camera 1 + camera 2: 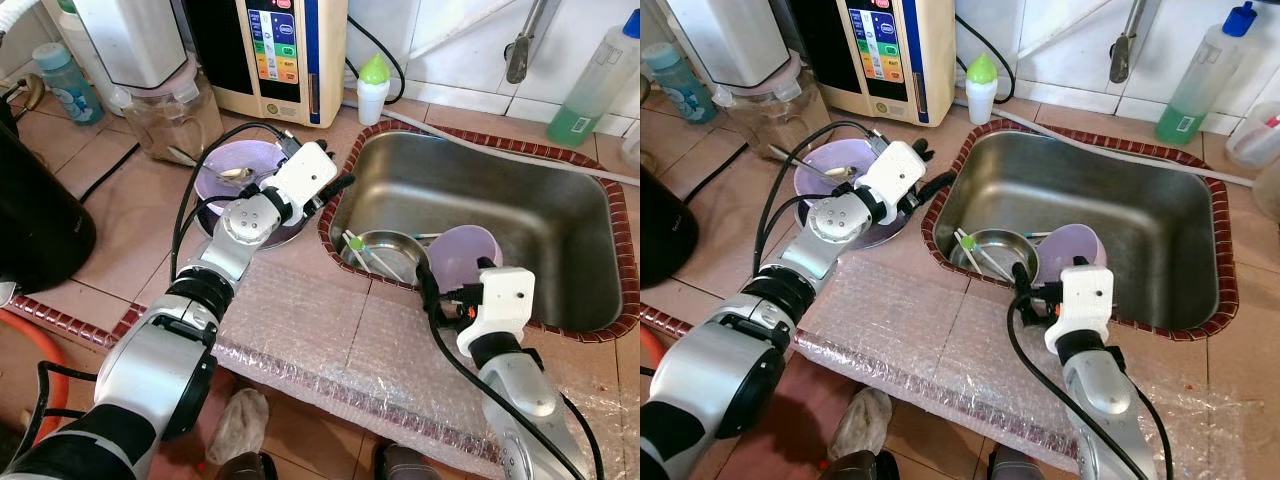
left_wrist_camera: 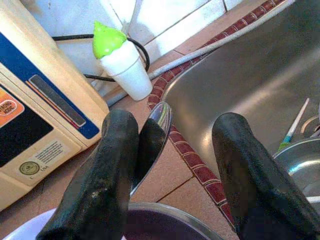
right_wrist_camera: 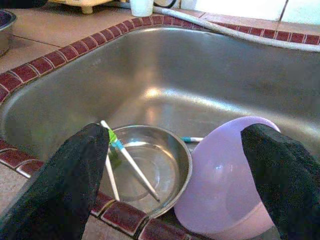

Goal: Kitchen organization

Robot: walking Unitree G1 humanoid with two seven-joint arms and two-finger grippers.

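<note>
1. Bubble wrap point(image 1: 330, 345) is spread over the near edge of the tiled bench point(image 1: 120, 200), closest to the head camera, with both silver arms reaching across it.
2. To the left, beside the sink, a purple bowl point(image 1: 245, 160) is seen resting in a steel dish, a spoon point(image 1: 235, 174) lying inside it; a blender jar point(image 1: 170, 115) and a water appliance point(image 1: 280, 50) stand behind.
3. The left gripper point(image 2: 170, 165) is held over the far edge of that bowl, pointed toward the sink; its fingers point(image 2: 107, 180) are spread wide and nothing is clamped, though a shiny rim or spoon bowl is seen just beside one finger.
4. In the sink point(image 1: 520, 160), a steel bowl point(image 3: 150, 165) holding two thin white sticks with coloured ends lies at the near wall, and a purple cup point(image 3: 225, 180) leans on its side, touching it.
5. The right gripper point(image 3: 175, 170) is poised at the sink's near rim with its fingers wide apart, framing both the steel bowl and the cup; nothing is held.
6. The step in hand is judged to be an approach to the dishes in the sink, with no grasp made.
7. Next, the right gripper would probably need to be lowered and centred on the cup's rim before closing, since the smooth tilted cup could roll or slip.
</note>
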